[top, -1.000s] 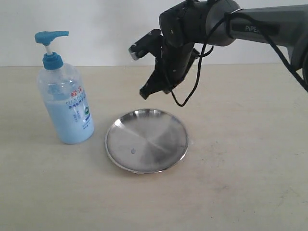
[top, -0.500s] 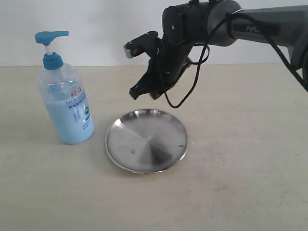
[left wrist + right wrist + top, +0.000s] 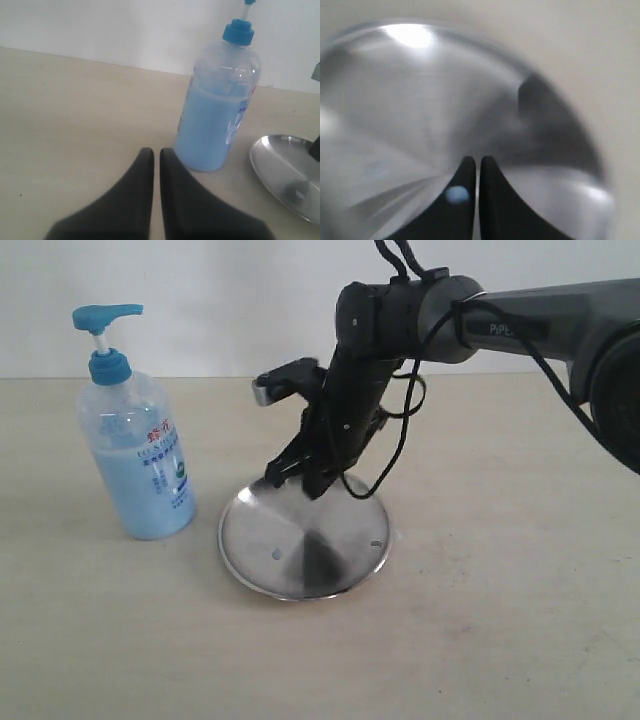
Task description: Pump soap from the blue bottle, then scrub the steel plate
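The plate lies flat on the table, near the middle of the exterior view, its raised rim partly hidden at the far side by the right end effector. Two small specks sit in it, one left of centre and one by the right rim. The right end effector hangs at the plate's far rim, arm slanting down from the upper right. Whether its tips touch the steel cannot be told. In the right wrist view its fingers are pressed together with only a thin slit between them, pinching nothing, and the blurred plate fills the picture behind them.

The bottle stands upright left of the plate, near it but apart, with a strip of bare table between. Its pump head is up, spout pointing towards the plate side. Soap fills it to about the shoulder.

The left end effector shows only in the left wrist view, well above the table, just short of the bottle and pressed together, empty.

Open table lies right of the plate and in front of it, and behind it up to the wall. No table edge is in view.

Count: one plate, one bottle, two end effectors, two specks.
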You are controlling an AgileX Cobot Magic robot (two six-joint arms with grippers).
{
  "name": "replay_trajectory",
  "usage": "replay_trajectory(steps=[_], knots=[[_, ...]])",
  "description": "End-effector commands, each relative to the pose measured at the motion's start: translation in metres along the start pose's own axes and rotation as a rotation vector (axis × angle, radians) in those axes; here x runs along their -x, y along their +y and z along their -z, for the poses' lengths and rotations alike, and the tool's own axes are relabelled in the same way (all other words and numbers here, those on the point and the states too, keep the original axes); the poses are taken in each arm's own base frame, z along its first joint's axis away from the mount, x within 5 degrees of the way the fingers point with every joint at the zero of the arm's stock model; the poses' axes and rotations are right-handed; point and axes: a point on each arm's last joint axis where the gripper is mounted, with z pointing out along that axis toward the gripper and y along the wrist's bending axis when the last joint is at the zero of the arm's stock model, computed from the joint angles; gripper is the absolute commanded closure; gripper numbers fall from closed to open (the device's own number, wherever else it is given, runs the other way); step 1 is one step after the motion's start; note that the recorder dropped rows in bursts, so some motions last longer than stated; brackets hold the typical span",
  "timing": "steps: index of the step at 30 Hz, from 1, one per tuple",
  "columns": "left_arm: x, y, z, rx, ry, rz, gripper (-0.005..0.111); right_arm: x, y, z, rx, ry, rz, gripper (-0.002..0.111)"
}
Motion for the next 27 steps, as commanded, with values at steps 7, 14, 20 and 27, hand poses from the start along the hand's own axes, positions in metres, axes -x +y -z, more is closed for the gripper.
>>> replay_trajectory(steps=[7,14,20,27], knots=[[-0.001,0.000,-0.001,0.002,0.003,0.011,0.103,0.000,-0.023,0.000,-0.271,-0.021,-0.196,0.109],[-0.001,0.000,-0.001,0.002,0.003,0.011,0.103,0.026,-0.003,0.078,-0.243,-0.314,-0.079,0.109],[-0.001,0.000,-0.001,0.002,0.003,0.011,0.103,-0.006,0.010,0.230,-0.444,-0.847,-0.005,0.109],[-0.001,0.000,-0.001,0.002,0.003,0.011,0.103,-0.157,0.061,0.280,-0.591,-0.910,0.141,0.109]])
